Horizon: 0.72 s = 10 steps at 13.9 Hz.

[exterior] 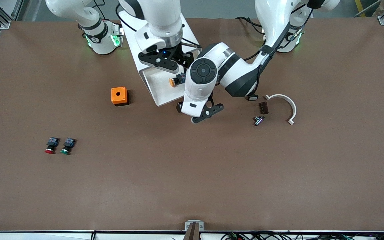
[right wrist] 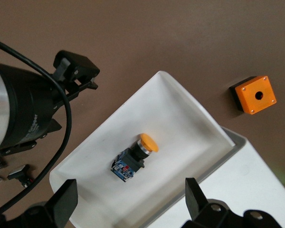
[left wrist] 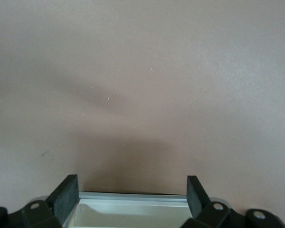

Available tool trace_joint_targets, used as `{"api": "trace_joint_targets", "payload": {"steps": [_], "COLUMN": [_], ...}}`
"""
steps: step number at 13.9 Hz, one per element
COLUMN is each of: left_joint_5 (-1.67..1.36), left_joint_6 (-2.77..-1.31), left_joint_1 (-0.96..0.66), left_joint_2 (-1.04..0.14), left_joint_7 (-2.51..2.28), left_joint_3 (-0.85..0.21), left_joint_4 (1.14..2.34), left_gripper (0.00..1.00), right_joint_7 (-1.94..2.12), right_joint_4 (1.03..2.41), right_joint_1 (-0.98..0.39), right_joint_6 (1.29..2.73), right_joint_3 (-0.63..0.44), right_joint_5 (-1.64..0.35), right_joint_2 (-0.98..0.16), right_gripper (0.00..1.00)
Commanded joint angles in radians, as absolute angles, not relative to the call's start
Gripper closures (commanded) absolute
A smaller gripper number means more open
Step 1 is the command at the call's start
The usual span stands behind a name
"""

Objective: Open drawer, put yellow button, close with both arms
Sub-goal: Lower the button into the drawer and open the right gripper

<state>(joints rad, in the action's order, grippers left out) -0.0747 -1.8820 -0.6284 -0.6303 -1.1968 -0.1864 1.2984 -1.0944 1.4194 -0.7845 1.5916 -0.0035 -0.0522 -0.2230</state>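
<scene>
Yellow button (right wrist: 134,157) in open drawer (right wrist: 180,102)

I see a wide brown matte counter (exterior: 192,180). On it: big white boxy cabinet (exterior: 135,36) up by the arm bases, small orange cube box w/ round hole on top (exterior: 119,95) nearer the cam. Red-capped button (exterior: 51,145) & green-capped button (exterior: 68,146) lie side by side toward right arm's end. Toward left arm's end: curved white plastic arc (exterior: 285,106), small dark brown block (exterior: 263,107), tiny metallic part (exterior: 258,120).

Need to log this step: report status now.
Both grippers open: right gripper over drawer, left gripper at its front edge. Yellow button lies inside. Nothing blocking.
</scene>
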Motion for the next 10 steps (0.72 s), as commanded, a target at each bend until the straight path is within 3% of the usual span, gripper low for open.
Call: {"api": "trace_joint_targets", "payload": {"steps": [1,7,10], "left_joint_5": [-0.051,-0.054,-0.057], "left_joint_6": [-1.882,-1.878,-1.876], "left_joint_1": [-0.629,-0.637,-0.644], "left_joint_2": [-0.627,-0.624,-0.624], "left_joint_7": [-1.108,-1.120,-1.201], "left_joint_3": [-0.193,-0.195,-0.195], "left_joint_4": [1.299,1.315,1.321], "left_gripper": [0.00,0.00,0.00], "right_joint_7": [-0.975,-0.616,-0.419], "right_joint_4": [1.355,1.267,1.267], "right_joint_1": [-0.703,-0.430,-0.275], "right_joint_6": [1.504,1.301,1.276], "right_joint_3": [0.006,0.006,0.006], "right_joint_5": [-0.061,-0.098,-0.103], "right_joint_2": [-0.186,-0.146,-0.143], "right_gripper": [0.00,0.00,0.00]}}
